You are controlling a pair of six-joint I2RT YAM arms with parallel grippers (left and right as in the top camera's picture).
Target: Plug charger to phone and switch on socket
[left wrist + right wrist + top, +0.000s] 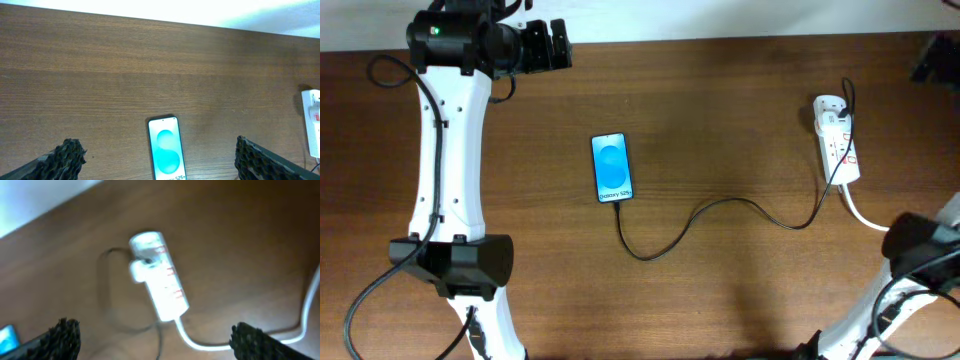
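1. The left arm [445, 150] stretches along the left edge of the brown wooden counter [720, 100]. Its wrist turns at the far-left corner, so the left pincer [562, 47] points right. This pincer is released, its fingers [67, 156] spread wide and holding nothing.
2. The right arm [920, 240] is moving, reaching along the right edge from the near-right corner. The right pincer [157, 337] is likewise released and empty, hanging to the right of the socket.
3. The slim black-framed blue-screened phone [611, 167] lies flat and face up, left of the counter's middle.
4. The long thin black charger cable [720, 203] meets the phone's near short edge. Whether its tip is seated cannot be told. It curls toward the near edge, then runs right.
5. The white elongated socket strip [837, 138] with red marks lies near the right edge, toward the far-right corner. A thick white cord [860, 213] leaves its near end.
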